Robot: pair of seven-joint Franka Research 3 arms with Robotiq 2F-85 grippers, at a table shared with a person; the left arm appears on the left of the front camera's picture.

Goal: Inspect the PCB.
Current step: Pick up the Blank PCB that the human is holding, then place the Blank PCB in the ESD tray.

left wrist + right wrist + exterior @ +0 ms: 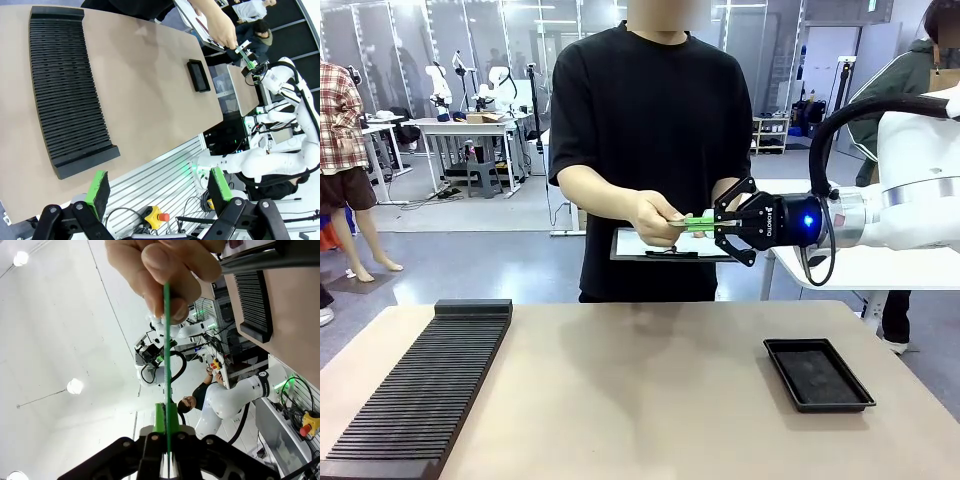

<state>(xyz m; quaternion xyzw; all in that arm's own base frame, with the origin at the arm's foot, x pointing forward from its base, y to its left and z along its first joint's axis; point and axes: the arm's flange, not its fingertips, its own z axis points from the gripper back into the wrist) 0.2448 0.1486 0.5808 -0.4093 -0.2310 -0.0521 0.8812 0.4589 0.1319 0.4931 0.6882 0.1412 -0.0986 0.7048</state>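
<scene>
The PCB (695, 223) is a thin green board held flat in the air above the table's far edge, between the person's hand (655, 215) and my right gripper (720, 226). The right gripper is shut on the board's near end, and the person's fingers pinch the other end. In the right wrist view the PCB (166, 340) shows edge-on as a green line running from my green pads (160, 416) up to the person's fingertips (160, 265). My left gripper (160, 186) is open with nothing in it, high above the table's near side.
A black shallow tray (818, 373) lies on the table's right part. A long black slotted rack (420, 385) covers the left part. The person's other hand holds a clipboard (660, 245) with white paper below the board. Bare tabletop (640, 380) lies between rack and tray.
</scene>
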